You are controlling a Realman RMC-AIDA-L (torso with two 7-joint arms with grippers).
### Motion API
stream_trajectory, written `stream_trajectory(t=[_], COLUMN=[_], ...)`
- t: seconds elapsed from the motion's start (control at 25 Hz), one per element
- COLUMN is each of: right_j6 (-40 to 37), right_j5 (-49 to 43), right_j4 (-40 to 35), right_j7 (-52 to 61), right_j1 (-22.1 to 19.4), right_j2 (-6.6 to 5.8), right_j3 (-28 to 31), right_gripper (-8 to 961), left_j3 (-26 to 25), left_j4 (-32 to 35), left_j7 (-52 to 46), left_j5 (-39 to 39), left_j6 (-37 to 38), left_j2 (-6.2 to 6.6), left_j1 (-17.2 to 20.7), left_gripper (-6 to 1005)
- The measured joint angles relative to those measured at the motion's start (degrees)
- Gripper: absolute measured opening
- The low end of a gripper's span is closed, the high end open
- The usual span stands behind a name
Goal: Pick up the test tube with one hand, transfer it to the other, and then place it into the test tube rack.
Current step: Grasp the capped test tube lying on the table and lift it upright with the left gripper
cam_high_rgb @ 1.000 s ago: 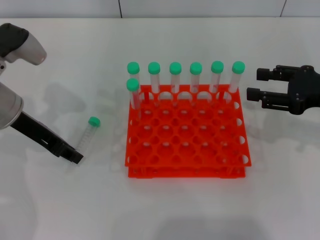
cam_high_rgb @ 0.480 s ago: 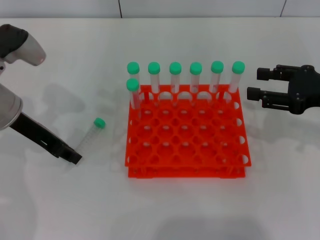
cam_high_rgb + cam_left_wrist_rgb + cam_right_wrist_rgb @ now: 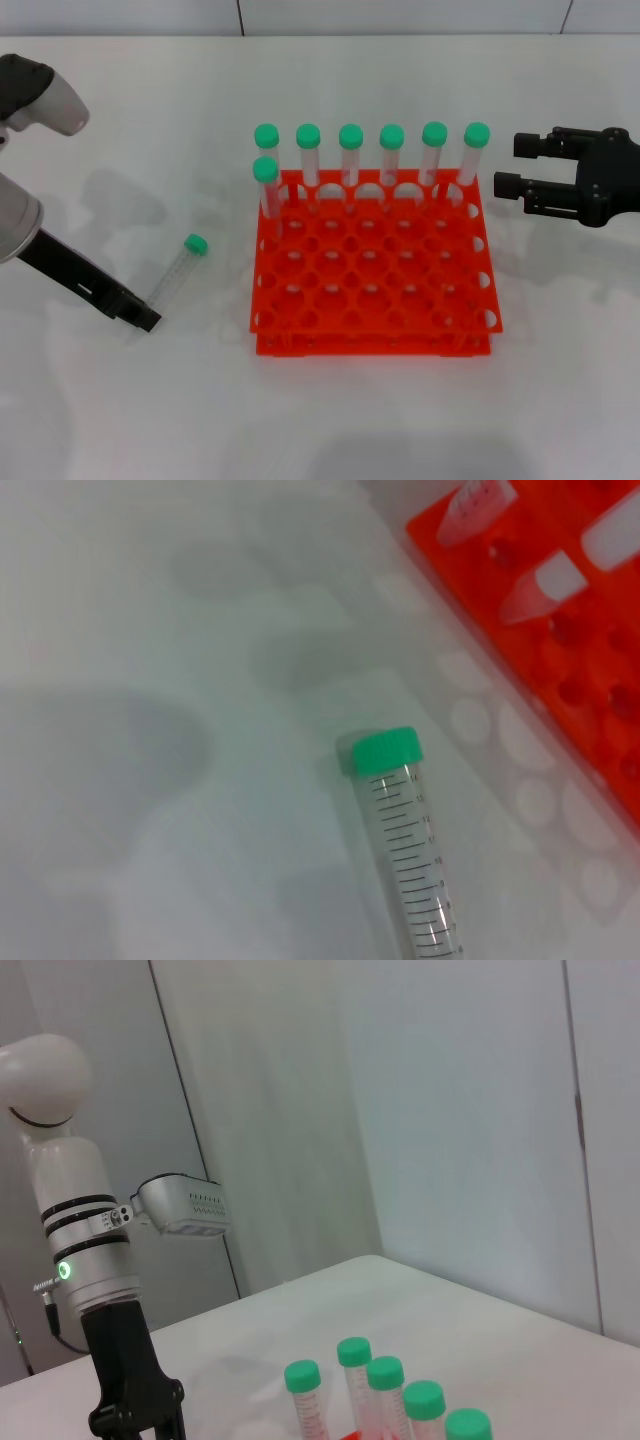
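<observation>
Left hand point(image 3: 143, 318) was seen low on the bench point(image 3: 120, 420) at the tube's tapered tip, its fingers' state not discernible. Over the last second the tube point(image 3: 175, 272) was nudged, its cap swung toward the rack point(image 3: 375, 290), though whether it was now grasped could not be made out. Right hand point(image 3: 525, 167) was held apart beside the rack.

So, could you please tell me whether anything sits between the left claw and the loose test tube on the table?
Nothing visible does. The left claw sits at the tapered end of the lying test tube, with only bare table around them. The test tube rack stands off to the tube's other side, apart from it.
</observation>
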Motion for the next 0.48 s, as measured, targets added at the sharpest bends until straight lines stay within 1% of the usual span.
stream_trajectory(t=[0.48], right_j6=[0.0], right_j5=[0.05], right_j4=[0.0], right_j7=[-0.01], right_j1=[0.06], right_j2=[0.0], right_j3=[0.0], right_gripper=[626], left_j3=[-0.02], left_j4=[-0.06], left_j7=[-0.49], left_j5=[-0.05], left_j6=[-0.17], left_j2=[0.14], left_j1=[0.0], left_gripper=[199])
